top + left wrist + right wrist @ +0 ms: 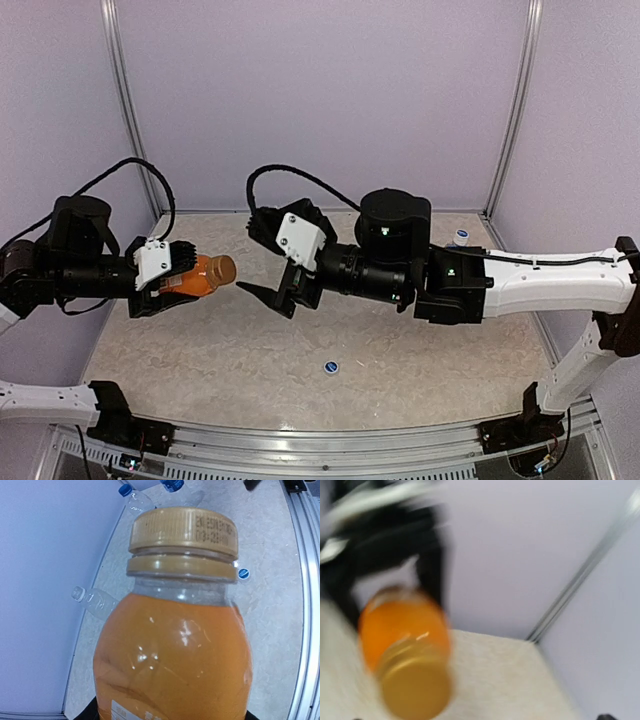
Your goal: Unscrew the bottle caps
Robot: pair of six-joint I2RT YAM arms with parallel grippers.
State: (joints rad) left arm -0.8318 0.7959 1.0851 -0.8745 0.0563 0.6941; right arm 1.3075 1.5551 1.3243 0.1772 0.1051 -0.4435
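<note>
My left gripper [188, 276] is shut on the short orange bottle [200, 275] and holds it off the table, lying sideways. Its tan cap [223, 268] points right. The left wrist view is filled by this orange bottle [172, 650], and its ribbed tan cap [182, 530] sits on the neck. My right gripper [272, 292] hangs just right of the cap with its jaws spread and nothing between them. The right wrist view is blurred; it shows the orange bottle [402, 630] cap-first [415, 692], and the tips of my own fingers just show at the bottom edge.
A loose blue cap [331, 367] [243, 573] lies on the table in front. A clear bottle [92, 600] lies by the wall, and two blue-capped clear bottles [135, 497] lie further off. Another bottle top [460, 238] shows behind my right arm.
</note>
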